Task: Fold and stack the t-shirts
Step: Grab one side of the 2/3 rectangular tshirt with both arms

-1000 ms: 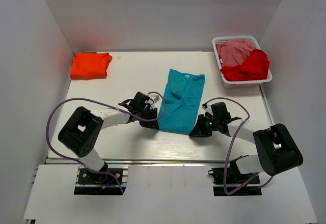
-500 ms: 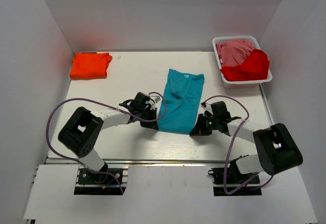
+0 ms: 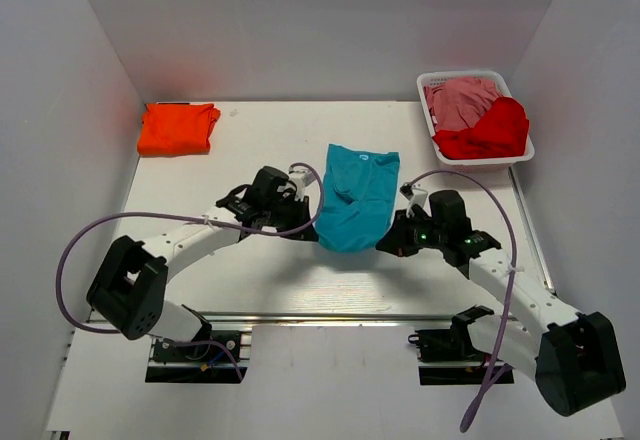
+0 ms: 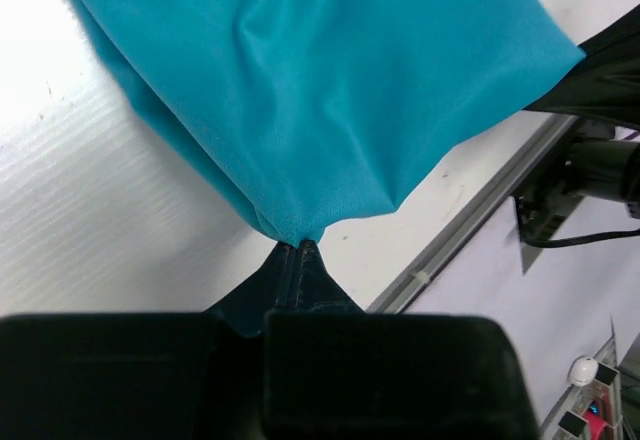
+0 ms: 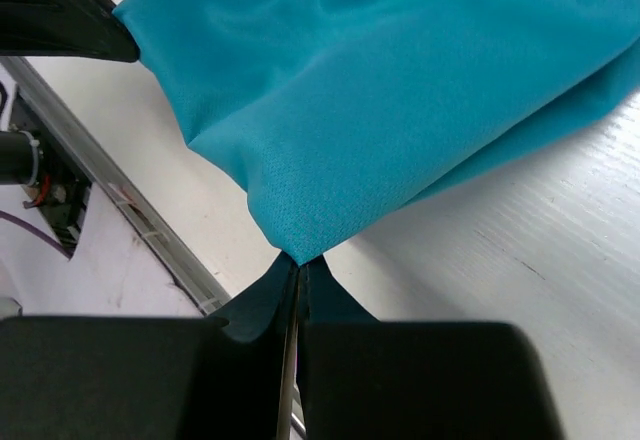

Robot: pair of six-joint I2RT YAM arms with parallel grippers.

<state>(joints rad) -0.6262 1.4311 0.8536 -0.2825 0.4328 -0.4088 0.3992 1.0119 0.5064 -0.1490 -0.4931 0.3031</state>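
Observation:
The teal t-shirt point(image 3: 356, 195) lies lengthwise at the table's middle, its near end lifted off the surface. My left gripper point(image 3: 312, 222) is shut on its near left corner, and in the left wrist view the cloth point(image 4: 320, 90) fans out from the pinched tips point(image 4: 297, 243). My right gripper point(image 3: 390, 244) is shut on the near right corner; the right wrist view shows the teal cloth point(image 5: 380, 90) rising from its tips point(image 5: 300, 259). A folded orange t-shirt point(image 3: 177, 128) rests at the far left corner. Red point(image 3: 488, 132) and pink point(image 3: 462, 99) t-shirts sit in a basket.
A white basket point(image 3: 444, 159) stands at the far right corner. White walls enclose the table on three sides. A metal rail point(image 3: 320, 316) runs along the near edge, with both arm bases below it.
Both grippers closed on the teal t-shirt's near corners, then rose and moved away from the near edge, lifting that end so the shirt looks shorter.

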